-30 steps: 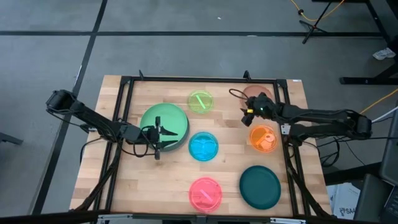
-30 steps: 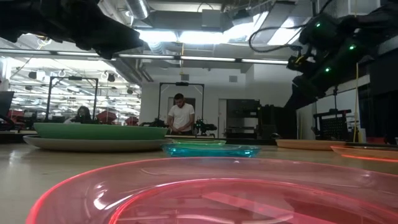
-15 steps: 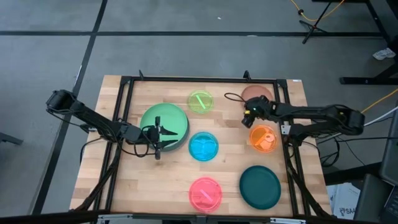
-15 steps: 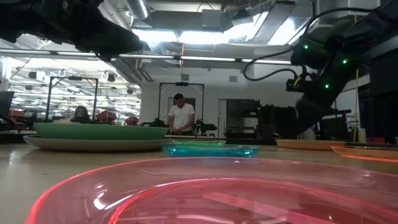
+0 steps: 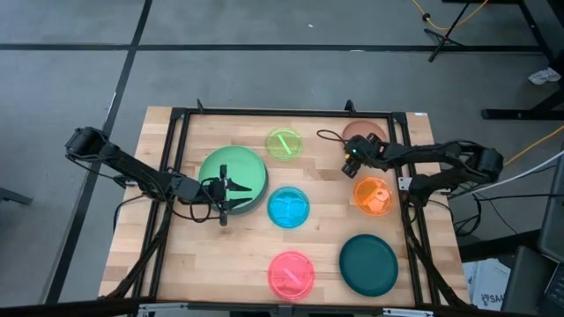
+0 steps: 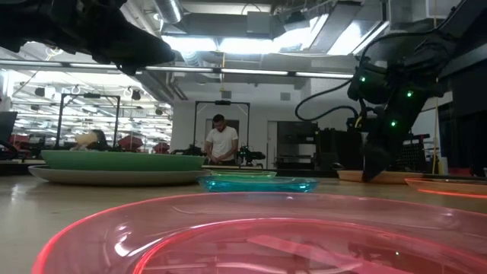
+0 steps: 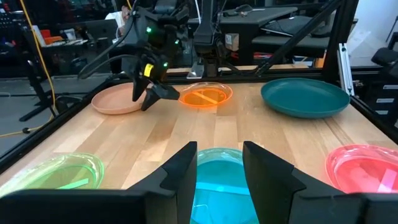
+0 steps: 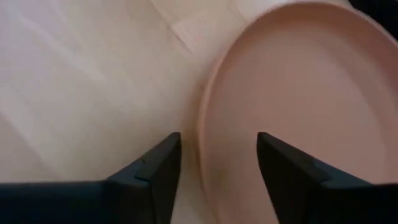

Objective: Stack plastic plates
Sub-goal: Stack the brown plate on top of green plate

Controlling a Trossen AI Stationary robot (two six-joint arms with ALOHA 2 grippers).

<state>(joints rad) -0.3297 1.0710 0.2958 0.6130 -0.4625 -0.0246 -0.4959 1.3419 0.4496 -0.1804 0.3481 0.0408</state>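
The brown plate (image 5: 366, 132) lies flat near the far right corner. My right gripper (image 5: 352, 164) is open, pointing down at its left rim (image 8: 202, 134), one finger on each side. The light green plate (image 5: 231, 174) rests on the grey plate (image 6: 114, 176). My left gripper (image 5: 229, 198) hovers open at the green plate's right edge, facing the blue plate (image 7: 221, 183). Lime (image 5: 284, 143), orange (image 5: 373, 195), pink (image 5: 291, 274) and dark teal (image 5: 368, 264) plates lie singly on the table. My right gripper stands astride the brown plate's left rim (image 8: 205, 155), coming from above, one finger over the table (image 8: 158, 171) and one over the plate's inside (image 8: 283, 171). Whether either finger touches the plate I cannot tell. The plate lies flat on the table.
A black frame (image 5: 282, 112) borders the wooden table top. Bare wood (image 5: 330, 180) lies between the blue, lime and orange plates. A person (image 6: 222, 141) stands in the room far behind the table.
My right gripper has come down from high above the far right corner to table height, moving slightly toward the left and near edges, and now points down at the brown plate's rim. No plate has moved.
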